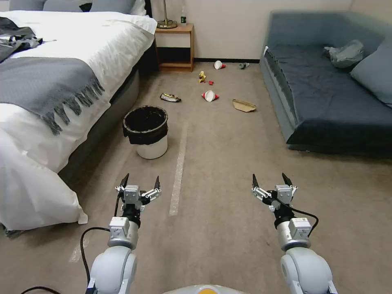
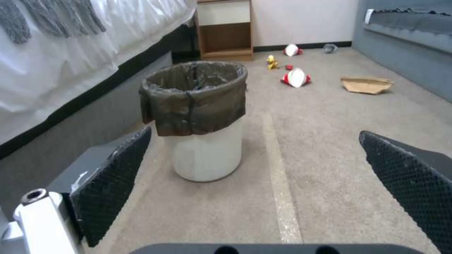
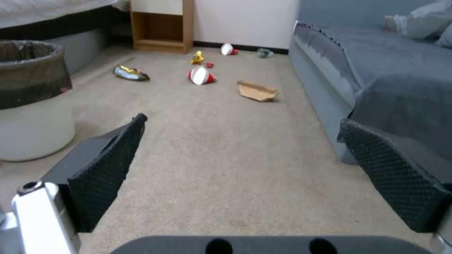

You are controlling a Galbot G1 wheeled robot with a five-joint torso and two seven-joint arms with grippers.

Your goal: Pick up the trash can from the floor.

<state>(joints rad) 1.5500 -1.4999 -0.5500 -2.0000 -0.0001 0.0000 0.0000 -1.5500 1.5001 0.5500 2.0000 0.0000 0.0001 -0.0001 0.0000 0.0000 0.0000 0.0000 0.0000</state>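
Approach stage, by judgement: nothing is grasped and no contact is made. Left end effector (image 1: 139, 182) hangs above the floor (image 1: 228, 171) with its jaws spread wide and empty; right end effector (image 1: 272, 180) hangs level with it, well off to the side, jaws likewise spread and empty.

Trash can (image 1: 146, 131) stands upright on the carpet ahead of the left end effector and slightly toward the bed (image 1: 61, 81), apart from both fingers. Its black liner (image 2: 195, 97) is folded over the rim and hangs partway down the white wall. A pale tape strip (image 1: 178, 171) runs along the floor between the two end effectors, just beside the can on the side toward the right one. Litter, including red-and-white paper cups (image 1: 210, 96), lies farther ahead, clear of the can.

Next move, as judged: the left end effector needs to advance and come down to the rim or wall with jaws kept wide enough to straddle it. The slack liner may slip under the pads, so a bite on the plastic rim looks safer.
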